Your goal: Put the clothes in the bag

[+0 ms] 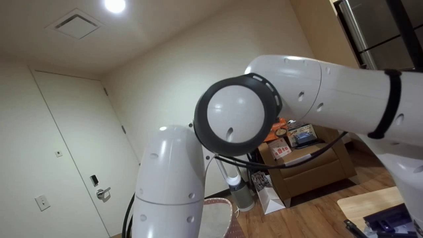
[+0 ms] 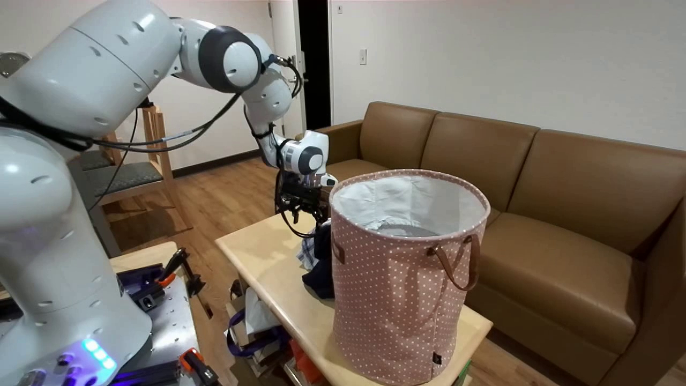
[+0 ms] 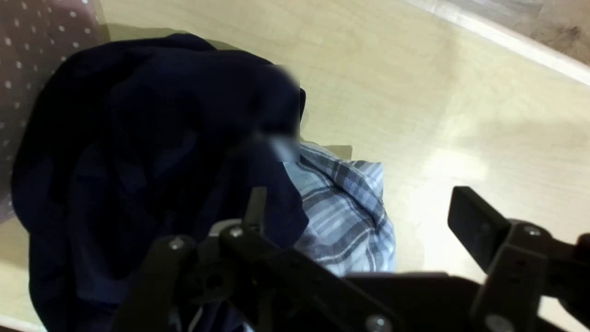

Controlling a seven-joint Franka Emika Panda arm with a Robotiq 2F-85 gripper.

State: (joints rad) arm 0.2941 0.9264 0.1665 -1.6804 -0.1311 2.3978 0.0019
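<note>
Wrist view, left to right: we've got the bag (image 3: 39,60) at the edge, its dotted wall left of the fingers (image 3: 479,228). Navy garment (image 3: 133,161) next, heaped just beside the bag and running under that view's left finger; we can't tell if that finger touches it. Gripper (image 3: 359,207) is spread wide. Plaid garment (image 3: 343,221) shows between the fingers, partly covered by the navy one. Right finger is over tabletop (image 3: 415,92); both garments lie on it, outside the bag. In an exterior view we see the arm (image 2: 123,75) left of and above the fingers, then the bag to their right, upright, mouth up, with the couch (image 2: 563,257) behind it.
</note>
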